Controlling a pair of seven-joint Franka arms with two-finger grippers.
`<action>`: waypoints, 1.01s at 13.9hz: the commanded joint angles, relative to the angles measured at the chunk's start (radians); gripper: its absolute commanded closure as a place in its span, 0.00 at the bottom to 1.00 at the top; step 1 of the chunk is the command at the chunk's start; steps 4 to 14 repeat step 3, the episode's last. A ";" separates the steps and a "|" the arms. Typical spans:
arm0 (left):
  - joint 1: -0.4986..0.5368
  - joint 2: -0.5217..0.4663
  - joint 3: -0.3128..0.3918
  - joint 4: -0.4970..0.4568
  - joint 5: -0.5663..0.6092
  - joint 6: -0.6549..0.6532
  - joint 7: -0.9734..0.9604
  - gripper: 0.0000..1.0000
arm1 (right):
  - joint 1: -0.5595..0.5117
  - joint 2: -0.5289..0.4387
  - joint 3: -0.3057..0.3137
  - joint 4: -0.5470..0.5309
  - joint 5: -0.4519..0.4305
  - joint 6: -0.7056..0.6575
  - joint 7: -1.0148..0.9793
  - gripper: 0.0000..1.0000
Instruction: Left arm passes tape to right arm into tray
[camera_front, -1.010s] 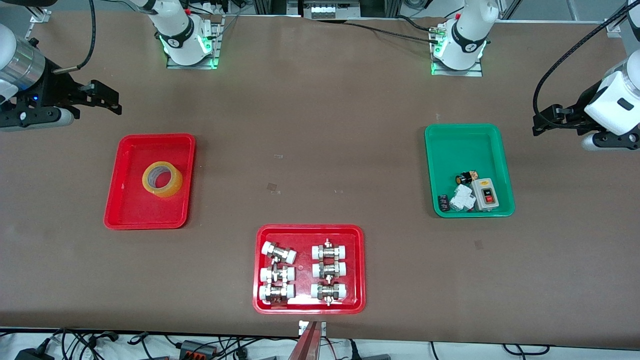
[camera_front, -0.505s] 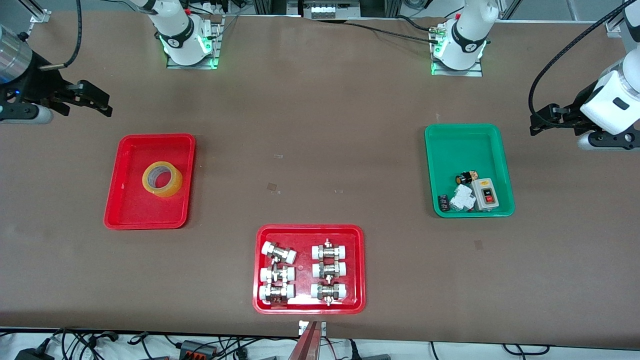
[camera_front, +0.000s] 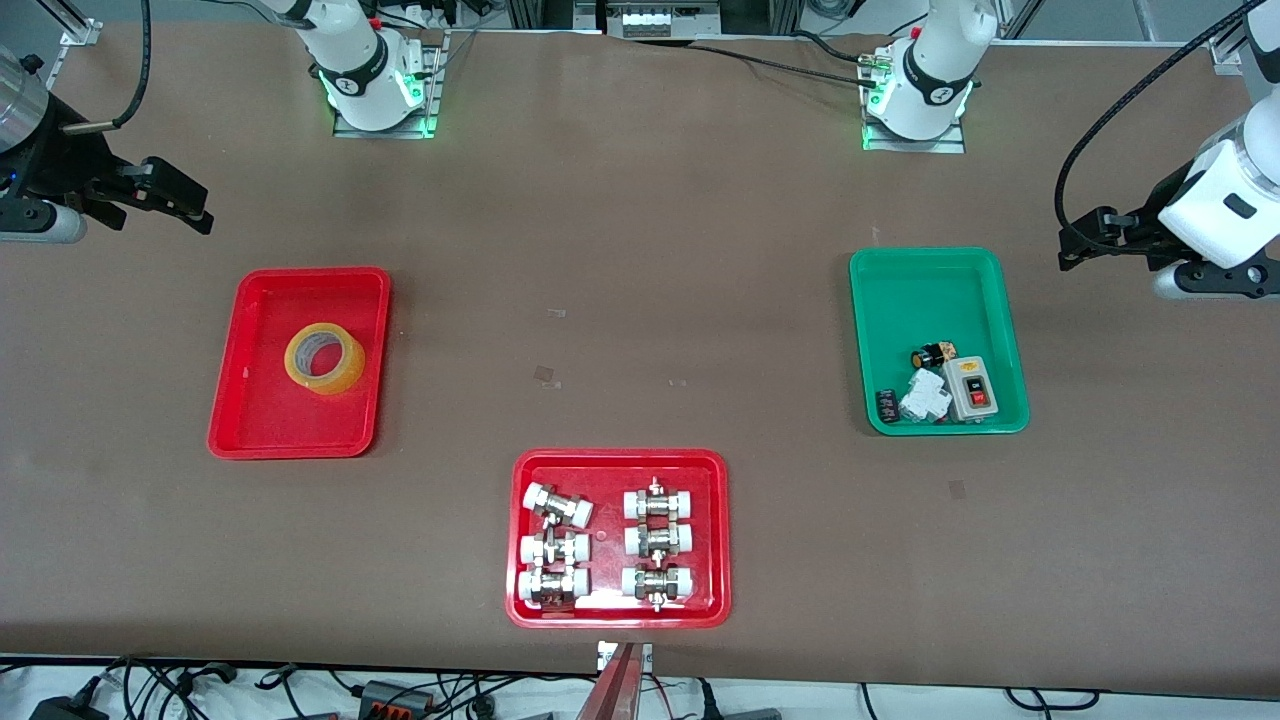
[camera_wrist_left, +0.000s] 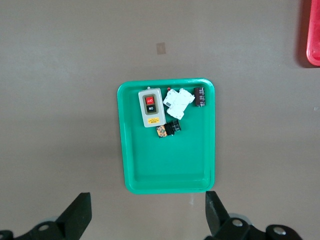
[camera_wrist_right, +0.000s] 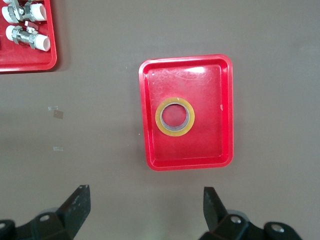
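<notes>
The yellowish tape roll (camera_front: 340, 378) lies flat in the red tray (camera_front: 270, 410) at the right arm's end of the table. In the right wrist view the tape (camera_wrist_right: 175, 133) sits near the middle of that tray (camera_wrist_right: 210, 145). My right gripper (camera_front: 190, 205) hangs high over bare table beside the tray, open and empty (camera_wrist_right: 146, 192). High over bare table at the left arm's end, beside the green tray, my left gripper (camera_front: 1072, 245) is also open with nothing between its fingers (camera_wrist_left: 147, 200).
A green tray (camera_front: 900, 300) holds a switch box (camera_front: 969, 387) and small electrical parts. A second red tray (camera_front: 715, 540) with several white-capped metal fittings sits mid-table, nearest the front camera. Both arm bases stand along the edge farthest from that camera.
My right gripper has drawn away toward its end of the table. My left gripper has shifted slightly. The tape and trays have not moved.
</notes>
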 joint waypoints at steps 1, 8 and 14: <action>0.000 -0.029 -0.001 -0.031 -0.001 0.014 0.020 0.00 | 0.002 0.007 0.002 0.017 -0.010 -0.006 0.010 0.00; 0.000 -0.029 -0.001 -0.030 -0.001 0.014 0.020 0.00 | 0.000 0.007 0.000 0.017 -0.010 -0.006 0.012 0.00; 0.000 -0.029 -0.001 -0.030 -0.001 0.014 0.020 0.00 | 0.000 0.007 0.000 0.017 -0.010 -0.006 0.012 0.00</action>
